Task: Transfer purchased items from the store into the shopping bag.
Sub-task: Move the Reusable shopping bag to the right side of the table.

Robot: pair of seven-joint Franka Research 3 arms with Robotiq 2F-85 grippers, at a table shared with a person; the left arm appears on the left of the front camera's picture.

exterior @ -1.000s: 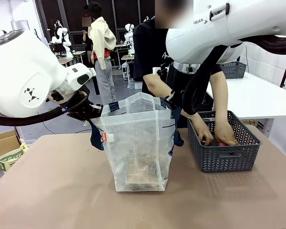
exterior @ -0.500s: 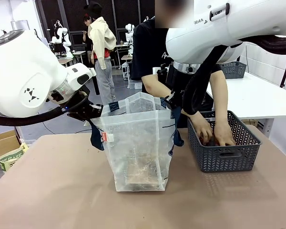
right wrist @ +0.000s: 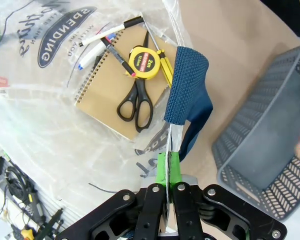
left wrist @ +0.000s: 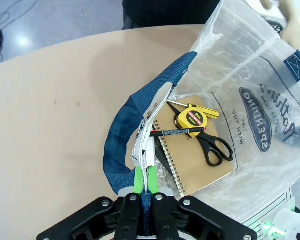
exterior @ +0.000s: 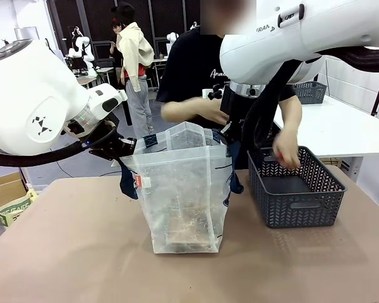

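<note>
The shopping bag (exterior: 183, 189), translucent plastic with navy handles, stands open mid-table. My left gripper (exterior: 127, 149) is shut on its left rim by the navy handle (left wrist: 125, 135), and the left wrist view shows the gripper (left wrist: 145, 181) pinching the plastic. My right gripper (exterior: 228, 135) (right wrist: 167, 167) is shut on the opposite rim beside the other handle (right wrist: 187, 85). On the bag's floor lie a brown spiral notebook (left wrist: 200, 170), a yellow tape measure (right wrist: 142, 62), black scissors (right wrist: 135, 102) and pens (right wrist: 102, 37). The person's hand (exterior: 284, 156) holds a small reddish item above the basket.
A dark grey mesh basket (exterior: 297, 211) stands right of the bag, its floor bare from what shows. The person stands behind the table, their other hand (exterior: 211, 108) raised near the bag's far rim. Open tabletop lies in front of and left of the bag.
Both of the person's hands have come up out of the basket; one now holds a small item above it and the other has swung toward the bag. Neither gripper has moved.
</note>
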